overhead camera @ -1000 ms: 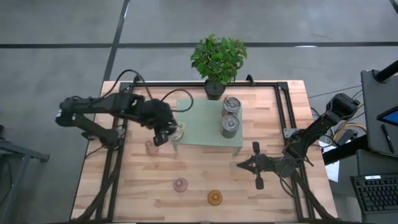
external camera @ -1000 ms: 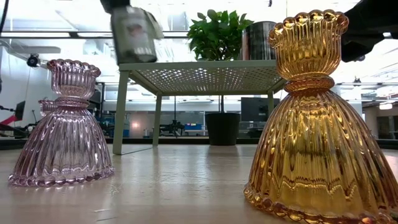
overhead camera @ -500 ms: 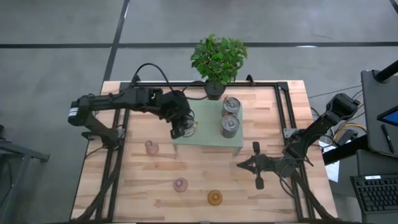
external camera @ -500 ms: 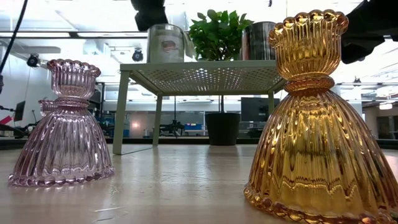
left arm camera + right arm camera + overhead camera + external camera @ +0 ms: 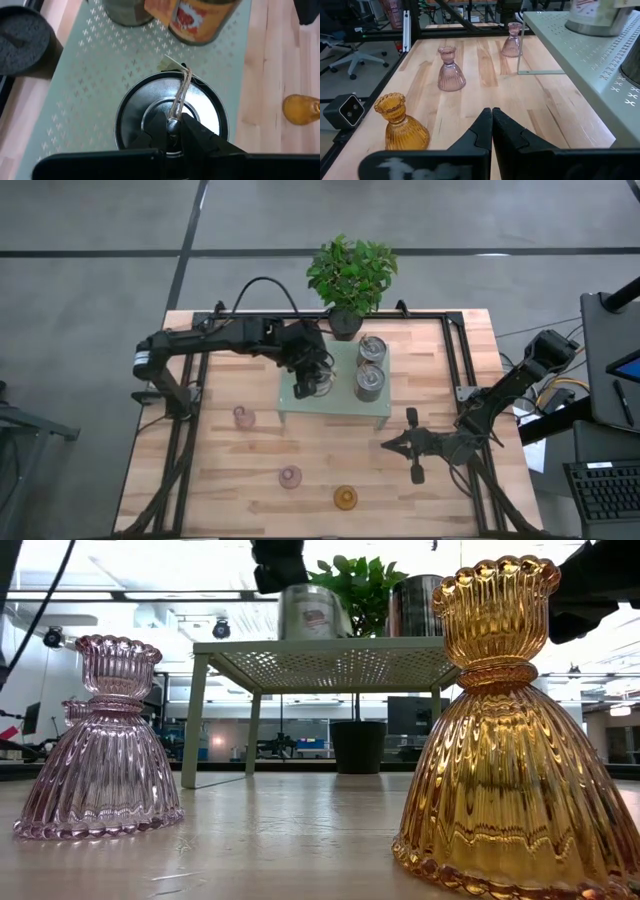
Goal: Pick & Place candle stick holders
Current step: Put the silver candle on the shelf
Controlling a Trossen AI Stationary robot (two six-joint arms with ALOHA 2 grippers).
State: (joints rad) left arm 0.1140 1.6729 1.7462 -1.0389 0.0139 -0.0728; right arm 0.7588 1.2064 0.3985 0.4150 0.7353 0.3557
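Carried inward from the worktop's left side over the past second, the round silvery metal candle holder point(image 5: 309, 385) now sits on the pale green perforated metal riser shelf point(image 5: 335, 412), toward that shelf's left-front part. The left gripper point(image 5: 172, 131) is directly above it, its fingers point(image 5: 156, 129) pinched on the small knob at the holder's centre, where a twine loop with a paper tag is tied. In the low view this holder point(image 5: 313, 612) stands upright on the shelf top.

Two more silvery metal candle holders point(image 5: 370, 350) point(image 5: 368, 382) stand on the shelf's right half, one behind the other, just beside each other. A potted green plant point(image 5: 351, 275) stands at the middle of the worktop's far edge, just behind the shelf.

On the bare wooden worktop point(image 5: 450, 490), one pale pink ribbed glass candle holder point(image 5: 243, 417) stands just off the shelf's front-left corner, a second pale pink glass holder point(image 5: 290, 477) is nearer the front edge, and the amber-orange ribbed glass candle holder point(image 5: 345, 498) is just to its right, close to the front edge.

The right gripper point(image 5: 492, 126) waits low over the worktop's front-right area, fingers pressed together and holding nothing.
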